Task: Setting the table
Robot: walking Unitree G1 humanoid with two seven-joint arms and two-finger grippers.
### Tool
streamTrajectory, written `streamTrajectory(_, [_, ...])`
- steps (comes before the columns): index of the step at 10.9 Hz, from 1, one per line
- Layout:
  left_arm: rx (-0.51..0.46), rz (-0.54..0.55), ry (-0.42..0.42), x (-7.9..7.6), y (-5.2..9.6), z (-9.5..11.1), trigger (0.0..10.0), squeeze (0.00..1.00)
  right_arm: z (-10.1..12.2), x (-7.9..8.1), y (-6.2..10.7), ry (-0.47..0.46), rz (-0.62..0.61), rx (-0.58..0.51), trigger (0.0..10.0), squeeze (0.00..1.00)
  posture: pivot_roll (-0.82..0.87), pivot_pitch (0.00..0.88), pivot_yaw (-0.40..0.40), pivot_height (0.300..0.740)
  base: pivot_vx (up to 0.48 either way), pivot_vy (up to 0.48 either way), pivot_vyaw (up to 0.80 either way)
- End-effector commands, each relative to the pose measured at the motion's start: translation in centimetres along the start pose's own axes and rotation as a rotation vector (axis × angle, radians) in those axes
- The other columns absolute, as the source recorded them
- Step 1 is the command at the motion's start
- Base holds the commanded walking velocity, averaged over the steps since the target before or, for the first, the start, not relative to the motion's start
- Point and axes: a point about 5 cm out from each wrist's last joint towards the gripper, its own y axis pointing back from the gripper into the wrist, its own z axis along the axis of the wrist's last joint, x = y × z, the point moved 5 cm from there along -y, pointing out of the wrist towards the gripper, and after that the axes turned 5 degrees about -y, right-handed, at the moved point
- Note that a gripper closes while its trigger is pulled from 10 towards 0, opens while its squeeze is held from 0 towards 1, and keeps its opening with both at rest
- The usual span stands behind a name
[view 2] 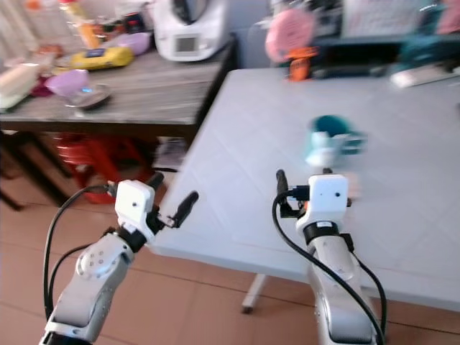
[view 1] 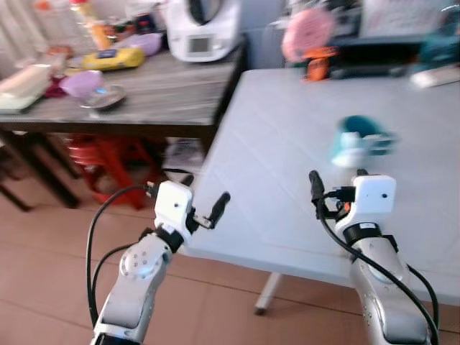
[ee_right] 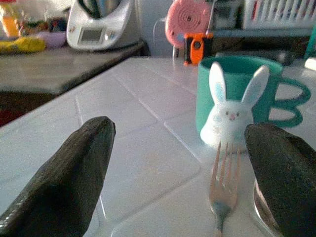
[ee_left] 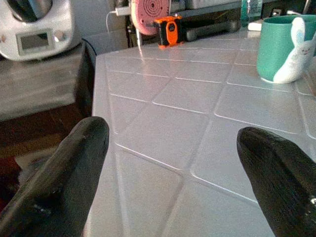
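Fork (ee_right: 222, 197) lies before bunny mug (ee_right: 237, 101), right claw (ee_right: 182, 168) open.

No legible text or labels.

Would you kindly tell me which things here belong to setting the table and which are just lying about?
Belongs:
teal mug with white rabbit figure
silver metal fork
white tiled table

Lying about:
white kitchen appliance
pink round fan
orange-and-black gadget
purple bowl
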Motion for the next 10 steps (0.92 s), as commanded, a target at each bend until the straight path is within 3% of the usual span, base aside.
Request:
streamTrajectory(1, [0.025,0.018,-0.002,0.8,0.5,-0.5,10.0,0.0,0.2,1.0,0.0,-0.016,0.023,-0.003,10.0,0.0,-0.13,0.067,0.155,0.74,0.0,0.0,0.0])
streamTrajectory(2, [0.04,0.011,-0.008,0.8,0.6,-0.9,10.0,0.0,0.0,1.1,0.1,-0.02,0.02,0.005,10.0,0.0,-0.13,0.071,0.155,0.74,0.0,0.0,0.0])
streamTrajectory(4, [0.048,-0.128,0.041,-0.8,1.3,-1.8,10.0,0.0,-0.8,1.4,0.5,-0.049,0.009,0.041,10.0,0.0,-0.14,0.082,0.154,0.74,0.0,0.0,0.0])
streamTrajectory(8, [0.067,-0.203,0.042,-1.2,1.6,-2.5,10.0,0.0,-2.4,1.7,0.8,-0.064,-0.021,0.117,10.0,0.0,-0.14,0.095,0.153,0.74,0.0,0.0,0.0])
streamTrajectory(10, [0.033,-0.302,0.118,-2.7,1.8,-1.9,10.0,0.0,-2.9,1.9,0.3,-0.075,-0.036,0.148,10.0,0.0,-0.14,0.096,0.153,0.74,0.0,0.0,0.0])
